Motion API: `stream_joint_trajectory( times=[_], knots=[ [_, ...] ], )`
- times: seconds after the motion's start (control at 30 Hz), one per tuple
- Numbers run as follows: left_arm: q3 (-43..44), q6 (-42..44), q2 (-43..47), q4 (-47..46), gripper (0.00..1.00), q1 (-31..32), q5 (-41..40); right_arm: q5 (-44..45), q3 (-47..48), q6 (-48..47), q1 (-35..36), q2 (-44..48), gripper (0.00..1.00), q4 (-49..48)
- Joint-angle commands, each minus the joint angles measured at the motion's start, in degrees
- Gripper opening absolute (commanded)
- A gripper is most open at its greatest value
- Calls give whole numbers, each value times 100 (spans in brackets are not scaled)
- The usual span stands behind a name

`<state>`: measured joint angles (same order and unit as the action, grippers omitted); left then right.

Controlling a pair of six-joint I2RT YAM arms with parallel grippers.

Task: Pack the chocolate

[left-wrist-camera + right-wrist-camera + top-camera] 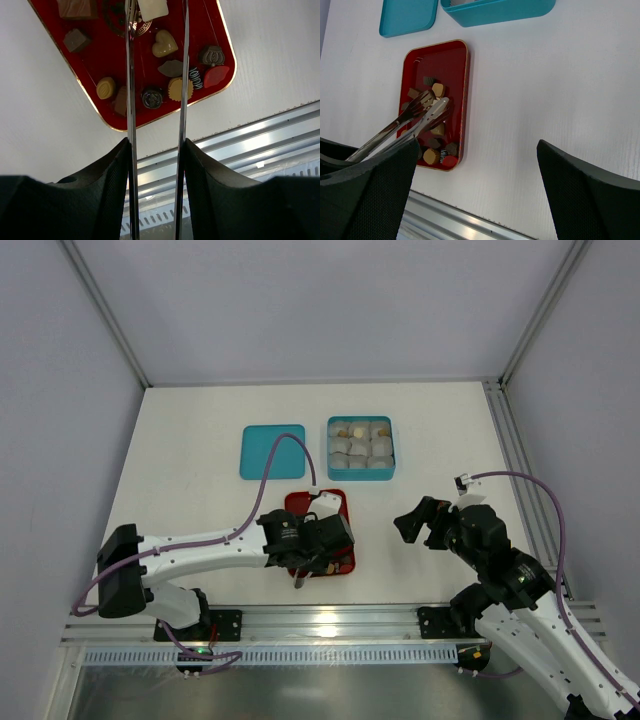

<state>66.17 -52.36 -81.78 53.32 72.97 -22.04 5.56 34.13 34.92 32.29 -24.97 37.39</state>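
White matte table (200,420): one glossy, gold-rimmed red tray (100,55) in the upper frame carries about a dozen moulded chocolates (164,45), among them a heart, lips and fluted rounds. Left gripper (156,165) clamps slim steel tongs (131,100); right gripper (477,150) gapes wide.

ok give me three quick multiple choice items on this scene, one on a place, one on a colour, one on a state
1. Where is the teal lid?
A) left of the teal box
B) on top of it
C) right of it

2. What colour is the tray holding the loose chocolates?
A) teal
B) red
C) white

3. How is the right tool?
A) shut on the lid
B) shut on a chocolate
C) open and empty

Answers:
1 A, the top view shows the lid flat beside the box's left wall.
2 B, it is red with a gold edge.
3 C, its fingers stand wide apart with nothing between them; the tongs are in the left tool.
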Motion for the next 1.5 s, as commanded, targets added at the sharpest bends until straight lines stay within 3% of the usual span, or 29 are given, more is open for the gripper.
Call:
stream_joint_trajectory(
  times=[0.0,0.17,0.6,1.0,1.2,1.47],
  knots=[
    [10,-125,-92,-190,45,60,-160,-3,24,-2,23,80,100,-74],
    [-8,-161,-119,-120,44,103,-230,-38,-29,24,23,80,100,-100],
    [202,-20,-5,275,28,147,-406,-20,-38,24,23,63,100,-126],
    [1019,349,259,522,28,69,-617,6,-12,41,23,71,100,-109],
    [1503,955,163,250,29,-581,-503,24,6,33,23,89,100,-91],
    [2609,2001,-812,-418,29,-1697,-151,24,24,42,23,133,100,14]
  ],
)
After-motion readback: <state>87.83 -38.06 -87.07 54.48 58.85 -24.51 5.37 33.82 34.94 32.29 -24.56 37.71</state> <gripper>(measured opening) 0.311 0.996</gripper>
